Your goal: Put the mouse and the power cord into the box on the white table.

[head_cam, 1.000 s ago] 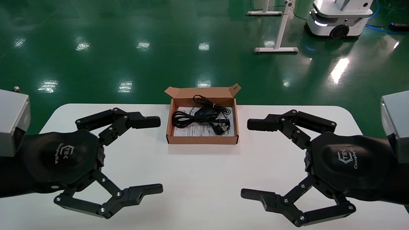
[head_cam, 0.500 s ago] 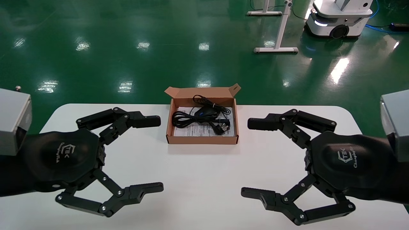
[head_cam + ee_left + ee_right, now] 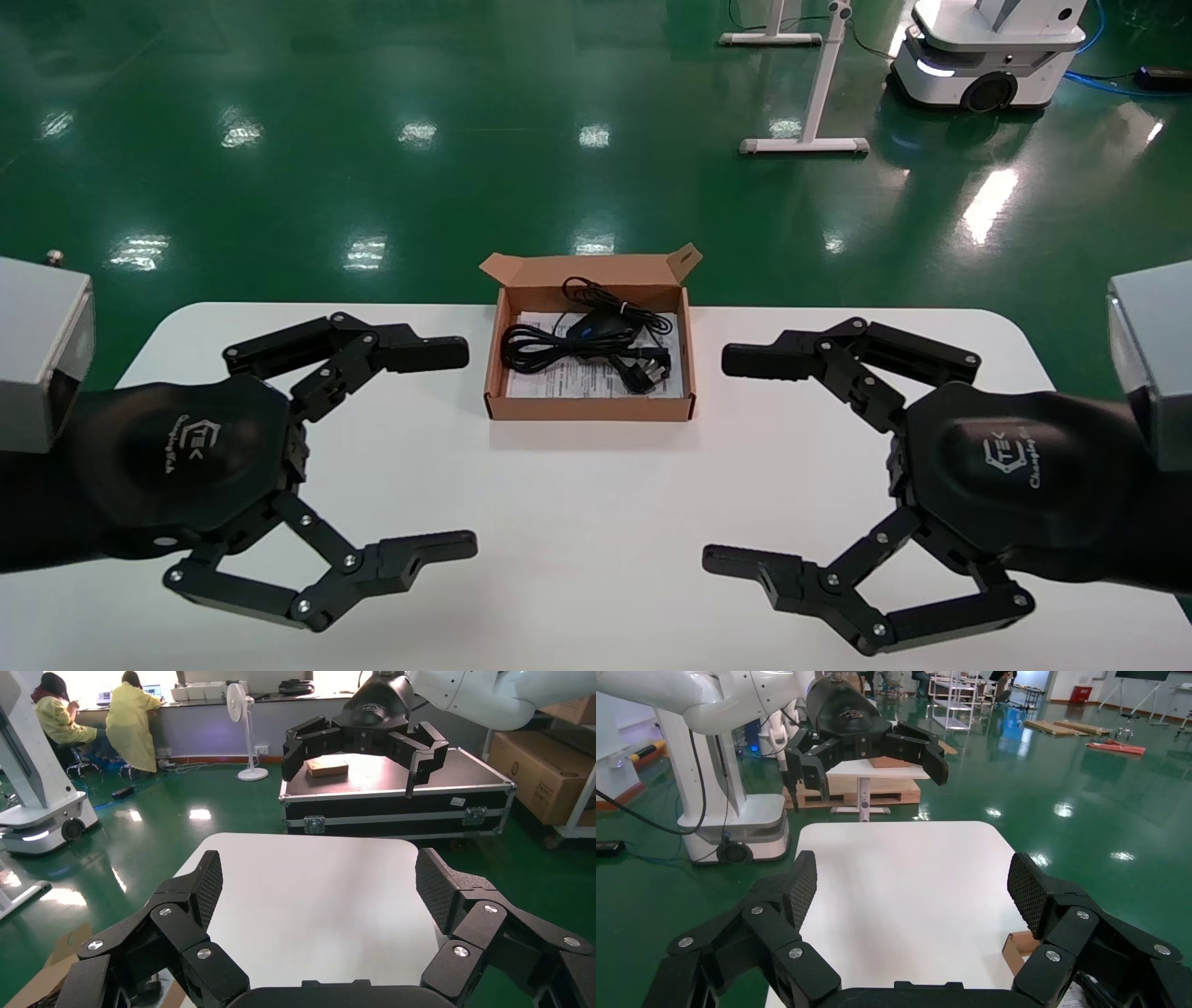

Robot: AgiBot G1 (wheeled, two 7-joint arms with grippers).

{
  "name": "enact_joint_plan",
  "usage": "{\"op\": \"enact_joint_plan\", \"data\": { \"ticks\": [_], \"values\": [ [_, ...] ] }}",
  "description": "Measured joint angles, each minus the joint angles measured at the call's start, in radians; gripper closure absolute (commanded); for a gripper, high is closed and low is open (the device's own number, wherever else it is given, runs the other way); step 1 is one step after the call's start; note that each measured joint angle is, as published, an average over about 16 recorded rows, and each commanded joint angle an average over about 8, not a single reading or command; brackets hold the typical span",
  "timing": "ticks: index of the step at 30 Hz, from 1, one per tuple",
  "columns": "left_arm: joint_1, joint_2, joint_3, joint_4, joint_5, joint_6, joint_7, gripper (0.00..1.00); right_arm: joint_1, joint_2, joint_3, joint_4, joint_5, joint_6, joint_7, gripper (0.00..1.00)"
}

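Note:
The brown box [image 3: 589,407] stands open at the far middle of the white table [image 3: 596,531], its flap lid raised at the back. Inside, on printed white paper, lie the black mouse [image 3: 597,326] with its blue wheel and the looped power cord [image 3: 535,349], whose plug [image 3: 648,373] points right. My left gripper [image 3: 466,448] hovers open left of the box, with nothing between its fingers. On the other side my right gripper [image 3: 717,462] is open and empty too. Each wrist view shows wide-spread pads [image 3: 209,885] [image 3: 1026,888] over bare tabletop, with the other arm's gripper beyond.
Green floor surrounds the table. A white mobile robot base [image 3: 987,56] and a white stand [image 3: 805,144] are far behind at the right. A box corner [image 3: 1018,946] shows at the edge of the right wrist view.

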Motion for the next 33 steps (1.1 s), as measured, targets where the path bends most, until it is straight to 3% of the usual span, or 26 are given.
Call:
{"op": "enact_joint_plan", "data": {
  "ticks": [33],
  "values": [
    [-0.001,0.001,0.0,0.001,0.001,0.0,0.0,0.0,0.0,0.0,0.0,-0.001,0.0,0.0,-0.001,0.0]
  ]
}}
